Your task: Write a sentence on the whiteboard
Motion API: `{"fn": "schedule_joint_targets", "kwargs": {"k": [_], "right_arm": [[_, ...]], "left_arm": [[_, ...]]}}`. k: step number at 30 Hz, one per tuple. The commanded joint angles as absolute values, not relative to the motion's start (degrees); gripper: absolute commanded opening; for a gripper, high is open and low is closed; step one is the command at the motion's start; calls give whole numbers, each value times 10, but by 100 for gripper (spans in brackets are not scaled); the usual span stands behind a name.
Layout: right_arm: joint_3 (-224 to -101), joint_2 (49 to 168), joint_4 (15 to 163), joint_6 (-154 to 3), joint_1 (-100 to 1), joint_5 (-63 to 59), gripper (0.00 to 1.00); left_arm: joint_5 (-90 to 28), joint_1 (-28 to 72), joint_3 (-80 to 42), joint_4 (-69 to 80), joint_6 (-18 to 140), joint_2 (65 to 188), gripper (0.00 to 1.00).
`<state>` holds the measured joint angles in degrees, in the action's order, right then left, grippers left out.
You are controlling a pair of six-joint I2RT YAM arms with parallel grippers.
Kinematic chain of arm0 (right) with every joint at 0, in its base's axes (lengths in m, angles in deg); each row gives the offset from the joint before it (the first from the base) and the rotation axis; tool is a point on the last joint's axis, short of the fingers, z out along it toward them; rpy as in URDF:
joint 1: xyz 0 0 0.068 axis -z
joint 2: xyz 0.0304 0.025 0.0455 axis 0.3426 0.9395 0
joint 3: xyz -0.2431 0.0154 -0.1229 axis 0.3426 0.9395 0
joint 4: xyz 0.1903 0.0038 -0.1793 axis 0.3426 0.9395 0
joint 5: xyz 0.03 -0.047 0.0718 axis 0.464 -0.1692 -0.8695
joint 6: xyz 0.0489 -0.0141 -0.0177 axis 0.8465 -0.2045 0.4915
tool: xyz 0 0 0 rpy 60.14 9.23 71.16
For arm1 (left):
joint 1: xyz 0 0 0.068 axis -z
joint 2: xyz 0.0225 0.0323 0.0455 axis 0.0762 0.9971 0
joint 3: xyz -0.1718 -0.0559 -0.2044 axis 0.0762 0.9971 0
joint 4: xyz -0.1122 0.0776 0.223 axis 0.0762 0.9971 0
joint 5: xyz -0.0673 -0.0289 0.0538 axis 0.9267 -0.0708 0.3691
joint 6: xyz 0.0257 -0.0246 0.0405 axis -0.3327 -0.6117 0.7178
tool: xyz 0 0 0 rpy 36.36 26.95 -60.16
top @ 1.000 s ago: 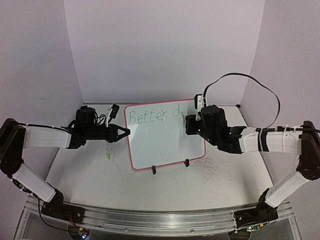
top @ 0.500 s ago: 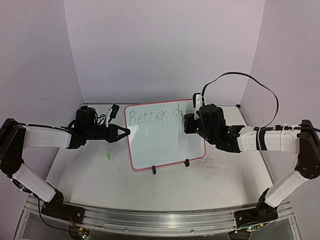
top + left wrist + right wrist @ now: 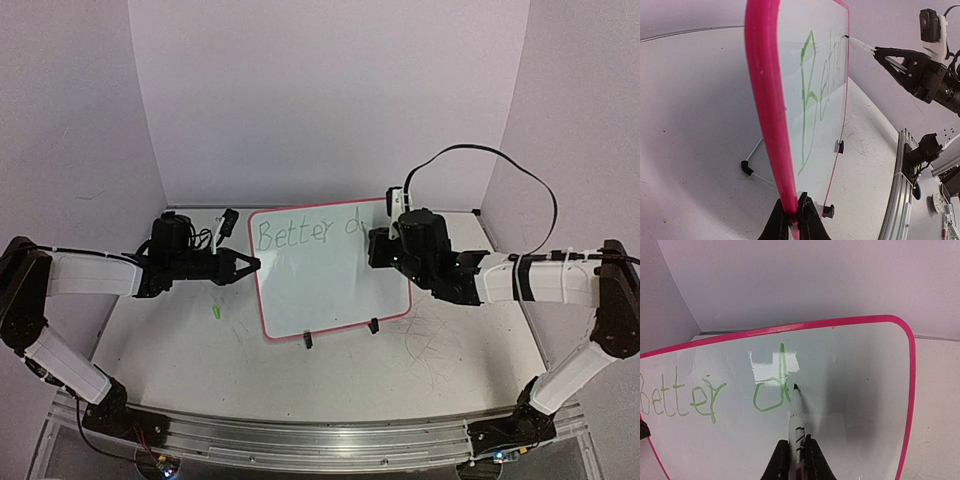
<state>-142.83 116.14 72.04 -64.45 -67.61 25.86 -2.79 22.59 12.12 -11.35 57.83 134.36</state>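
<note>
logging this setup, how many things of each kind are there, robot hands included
whiteboard: 1
marker: 1
small green object: 1
hands: 2 (left hand, right hand)
total: 5

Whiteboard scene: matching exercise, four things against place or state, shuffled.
Things:
1. left end effector
2. right end effector
3. thin white marker with dark tip
4. small green piece

States:
A. tip at the green "d"
B. shut on the pink-red rim of the glossy white whiteboard
C. lying on the table, left of the board
D. shut on the marker

Pairs: 1-B, 2-D, 3-A, 4-C
</note>
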Motion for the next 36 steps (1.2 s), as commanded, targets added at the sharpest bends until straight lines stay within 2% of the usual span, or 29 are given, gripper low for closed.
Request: {"fn": "schedule_joint_targets", "kwargs": {"k": [1,18,28,36], "right_arm": [[-1416,1146,737,-630,-678,267,0],[-1426,1153,735,-630,-678,265,0],[-1391,1085,706,-624,-674,265,0],[-1394,1112,705,-618,-664,261,0]], "left_arm": [[-77,233,99,-91,615,1358,0],[-77,234,99,-89,615,1357,0],[-79,234,99,-89,616,1358,0],[-80,235,100,-88,616,1352,0]]}}
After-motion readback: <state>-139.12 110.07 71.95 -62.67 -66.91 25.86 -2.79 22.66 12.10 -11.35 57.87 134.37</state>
